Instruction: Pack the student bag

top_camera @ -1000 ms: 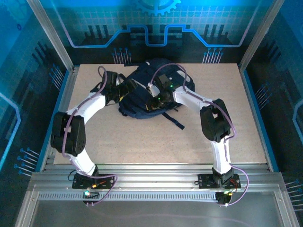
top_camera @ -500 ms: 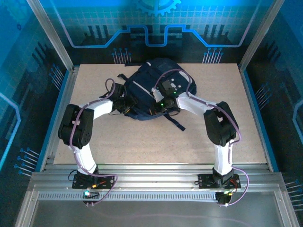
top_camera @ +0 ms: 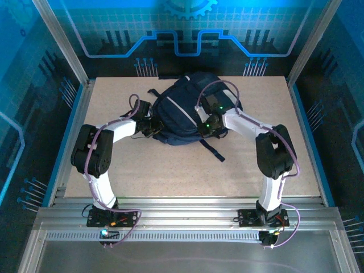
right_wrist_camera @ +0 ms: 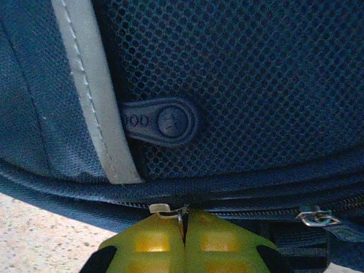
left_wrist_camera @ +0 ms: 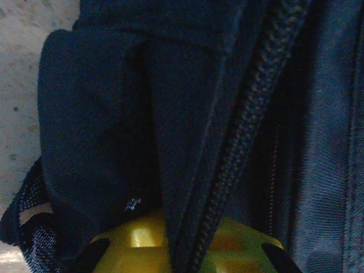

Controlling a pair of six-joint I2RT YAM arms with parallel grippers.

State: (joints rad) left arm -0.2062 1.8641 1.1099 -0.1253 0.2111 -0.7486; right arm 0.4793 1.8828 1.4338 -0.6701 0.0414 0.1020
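Now clamped from both sides

Look to the far middle of the table [top_camera: 170, 170] for the student bag [top_camera: 182, 105], lying flat, dark navy with a thin pale stripe across its front. Note one dark strap [top_camera: 213, 149] trailing off the near edge onto bare tabletop, toward the right.

At the bag's near left edge, find the left gripper [top_camera: 150, 127], pressed against the fabric. From the left wrist camera, see that left gripper [left_wrist_camera: 185, 244] with yellow fingers [left_wrist_camera: 133, 242] set narrow on either side of a fold of navy cloth, closed on the bag itself (a zip track [left_wrist_camera: 250, 125] climbing diagonally beside the fold). Bare tabletop along the left edge of that view.

At the bag's near right side, find the right gripper [top_camera: 209, 126], also against the bag. From the right wrist camera, see the right gripper [right_wrist_camera: 185, 242] with yellow fingers [right_wrist_camera: 151, 242] pressed together, no gap, nipping a small metal zip pull [right_wrist_camera: 168, 210] at the zip line. Farther right along the same zip, spot a second metal pull [right_wrist_camera: 315, 216], free of the fingers. Above the zip, a dark mesh panel [right_wrist_camera: 256, 68], a rubber tab [right_wrist_camera: 162, 121] lying on it, and a light grey strip [right_wrist_camera: 91, 85] running down just left of the tab.
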